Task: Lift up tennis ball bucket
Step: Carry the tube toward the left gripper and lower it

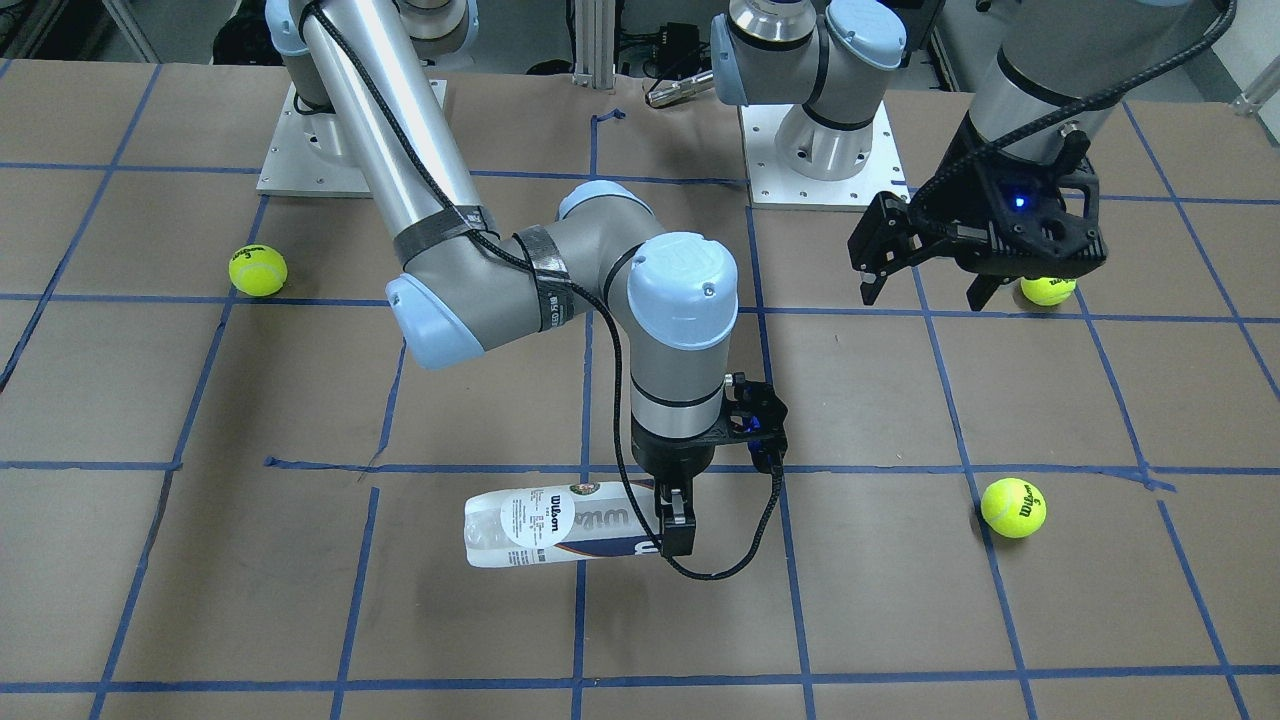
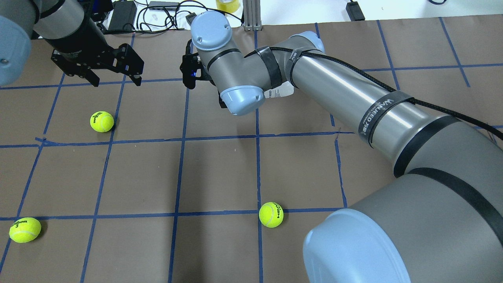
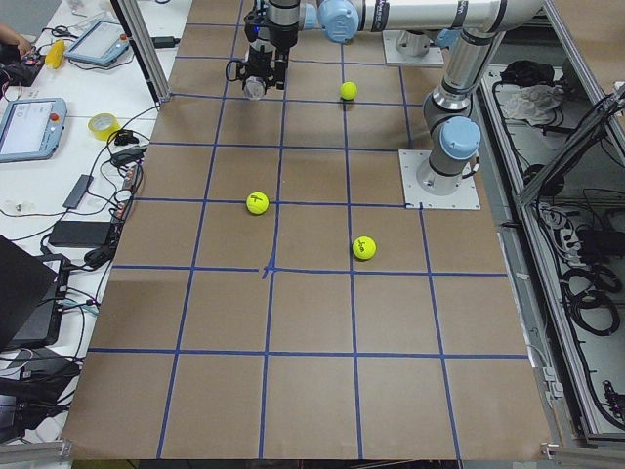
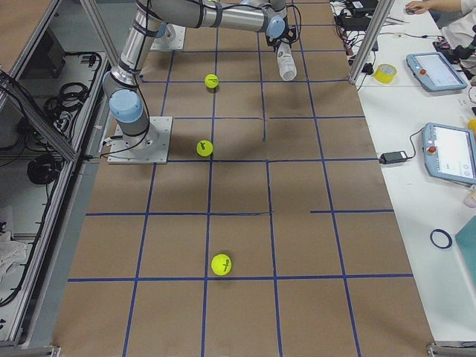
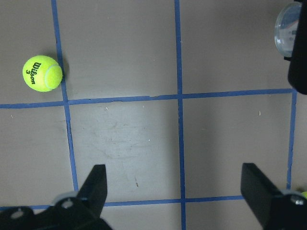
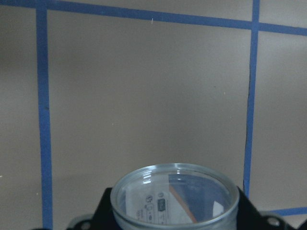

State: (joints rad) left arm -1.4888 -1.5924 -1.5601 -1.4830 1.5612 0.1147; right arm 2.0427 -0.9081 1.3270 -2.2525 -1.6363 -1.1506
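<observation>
The tennis ball bucket (image 1: 545,525) is a clear can with a white and navy Wilson label. It lies roughly level in the air, a little above the brown table. My right gripper (image 1: 675,525) points down and is shut on one end of it. The right wrist view looks along the can onto its clear round end (image 6: 175,196), and no balls show inside. In the overhead view only a bit of its label (image 2: 281,92) shows behind my right arm. My left gripper (image 1: 925,290) hangs open and empty off to the side, its fingers (image 5: 93,187) wide apart over the table.
Three loose tennis balls lie on the table: one (image 1: 258,271) near the right arm's base, one (image 1: 1013,507) on the left arm's side towards the operators, and one (image 1: 1047,290) just behind the left gripper. Blue tape lines grid the paper-covered table (image 1: 900,620).
</observation>
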